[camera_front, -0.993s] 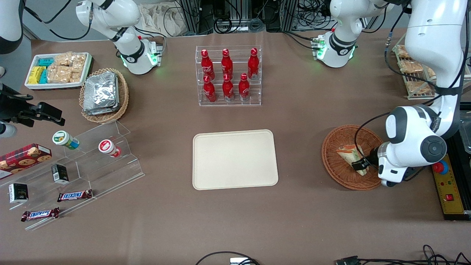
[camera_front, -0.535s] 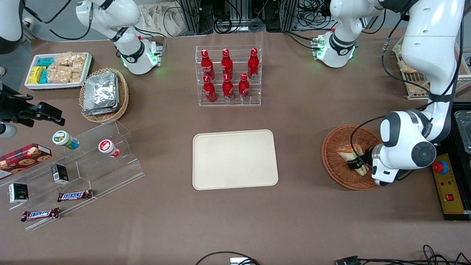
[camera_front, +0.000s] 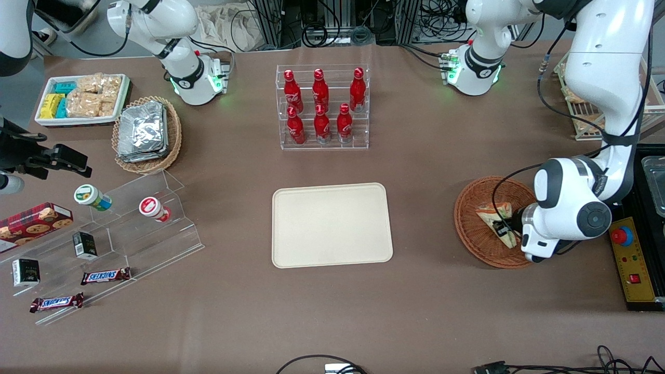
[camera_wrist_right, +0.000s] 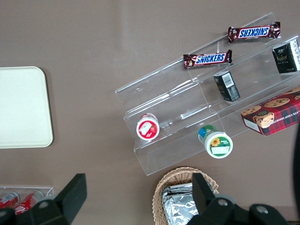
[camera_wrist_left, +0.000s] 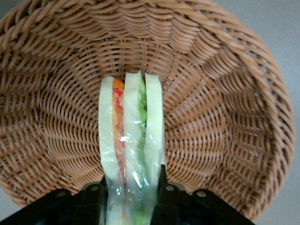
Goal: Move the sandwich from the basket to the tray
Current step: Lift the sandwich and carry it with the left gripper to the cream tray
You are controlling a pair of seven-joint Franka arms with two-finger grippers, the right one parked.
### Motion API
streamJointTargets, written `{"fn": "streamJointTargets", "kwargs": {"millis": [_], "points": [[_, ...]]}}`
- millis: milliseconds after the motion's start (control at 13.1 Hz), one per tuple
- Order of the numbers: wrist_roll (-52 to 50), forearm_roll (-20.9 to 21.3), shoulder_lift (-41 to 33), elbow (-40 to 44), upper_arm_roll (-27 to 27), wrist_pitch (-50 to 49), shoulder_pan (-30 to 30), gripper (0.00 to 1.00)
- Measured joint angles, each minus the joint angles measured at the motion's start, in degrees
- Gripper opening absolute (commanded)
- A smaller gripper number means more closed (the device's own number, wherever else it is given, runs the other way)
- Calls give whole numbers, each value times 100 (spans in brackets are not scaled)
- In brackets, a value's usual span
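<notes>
A wrapped wedge sandwich [camera_front: 492, 213] [camera_wrist_left: 129, 140] with pale bread and green and orange filling lies in the reddish-brown wicker basket [camera_front: 475, 234] [camera_wrist_left: 220, 93], toward the working arm's end of the table. My left gripper [camera_front: 503, 228] [camera_wrist_left: 131, 197] is shut on the sandwich, one black finger pressed against each outer bread face at its wide end. The cream tray [camera_front: 331, 224] lies flat at the table's middle, with nothing on it, well away from the basket.
A clear rack of red bottles [camera_front: 322, 106] stands farther from the front camera than the tray. A tan basket of foil packets [camera_front: 146, 134], a white snack tray [camera_front: 83, 98] and an acrylic stand with snacks [camera_front: 114, 234] lie toward the parked arm's end.
The gripper has drawn slightly toward the tray and downward and now has the sandwich between its fingers; the sandwich has tilted in the basket.
</notes>
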Motion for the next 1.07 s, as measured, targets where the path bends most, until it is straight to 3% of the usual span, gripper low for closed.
{"fn": "streamJointTargets", "kwargs": {"millis": [306, 535, 1069], "points": [[44, -1, -523, 531, -142, -961, -231, 13], [203, -1, -690, 1263, -779, -1646, -324, 14], [362, 0, -24, 1709, -2003, -1381, -390, 16]]}}
